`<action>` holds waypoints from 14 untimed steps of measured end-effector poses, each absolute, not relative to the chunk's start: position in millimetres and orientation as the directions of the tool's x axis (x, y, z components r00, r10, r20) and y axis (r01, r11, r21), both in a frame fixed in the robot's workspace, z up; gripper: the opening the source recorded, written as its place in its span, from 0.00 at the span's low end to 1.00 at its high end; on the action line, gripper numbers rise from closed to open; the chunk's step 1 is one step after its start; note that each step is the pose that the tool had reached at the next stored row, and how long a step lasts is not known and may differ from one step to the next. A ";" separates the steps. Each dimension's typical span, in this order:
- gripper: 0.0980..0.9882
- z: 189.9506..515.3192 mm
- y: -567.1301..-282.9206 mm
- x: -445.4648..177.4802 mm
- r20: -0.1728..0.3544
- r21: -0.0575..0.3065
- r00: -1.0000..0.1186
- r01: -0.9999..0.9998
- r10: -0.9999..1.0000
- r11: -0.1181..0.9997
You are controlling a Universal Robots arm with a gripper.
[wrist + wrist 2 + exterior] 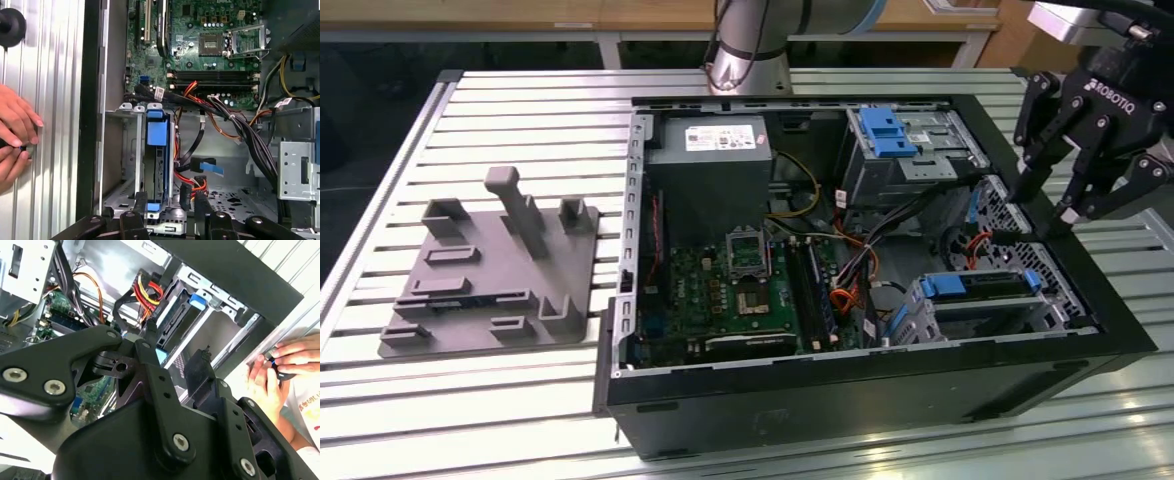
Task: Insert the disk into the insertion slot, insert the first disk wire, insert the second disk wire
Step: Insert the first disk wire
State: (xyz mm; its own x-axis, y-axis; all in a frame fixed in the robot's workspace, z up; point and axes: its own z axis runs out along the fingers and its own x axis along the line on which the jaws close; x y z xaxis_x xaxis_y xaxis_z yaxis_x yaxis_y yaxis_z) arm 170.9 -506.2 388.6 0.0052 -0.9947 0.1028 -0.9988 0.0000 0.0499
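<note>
Pincer [1061, 205], fingers spread and holding nothing, hangs above the open case [854, 390] at the exterior view's right. Disk [974, 285] sits in the slot [923, 322], in the case's near right corner. Case rests on table [520, 100].

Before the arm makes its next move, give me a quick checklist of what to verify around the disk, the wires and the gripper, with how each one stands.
1. Disk seated in the insertion slot: ok, its blue frame sits between the cage walls.
2. Disk wires plugged in: cannot tell; a blue connector lies beside the slot, apart from the disk.
3. Gripper over the work: ok, it hangs above the case at the exterior view's right, near the slot.
4. Person's hands out of the case: ok, they rest on the table outside its wall, though close by.
5. Whether the gripper holds a wire: no.
</note>
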 end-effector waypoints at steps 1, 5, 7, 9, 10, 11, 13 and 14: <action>0.45 387.7 -506.2 172.7 0.103 0.050 0.004 -0.999 -0.995 0.001; 0.45 383.5 -505.4 177.5 0.108 0.050 -0.012 -0.999 -0.994 0.017; 0.45 381.7 -505.5 177.6 0.113 0.050 -0.034 -0.998 -0.993 0.040; 0.45 380.1 -505.4 177.7 0.115 0.050 -0.059 -0.997 -0.992 0.065; 0.45 379.4 -504.9 177.6 0.117 0.049 -0.067 -0.996 -0.991 0.073; 0.45 378.7 -502.9 177.7 0.117 0.049 -0.070 -0.996 -0.991 0.076; 0.45 377.2 -495.1 177.7 0.121 0.049 -0.070 -0.996 -0.990 0.077; 0.45 376.3 -490.9 177.7 0.124 0.049 -0.070 -0.996 -0.990 0.077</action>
State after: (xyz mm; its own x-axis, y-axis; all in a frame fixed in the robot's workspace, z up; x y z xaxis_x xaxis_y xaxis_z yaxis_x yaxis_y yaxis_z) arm 177.7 -490.9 376.3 -0.0705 -0.9898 0.1242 -0.9958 0.0770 0.0488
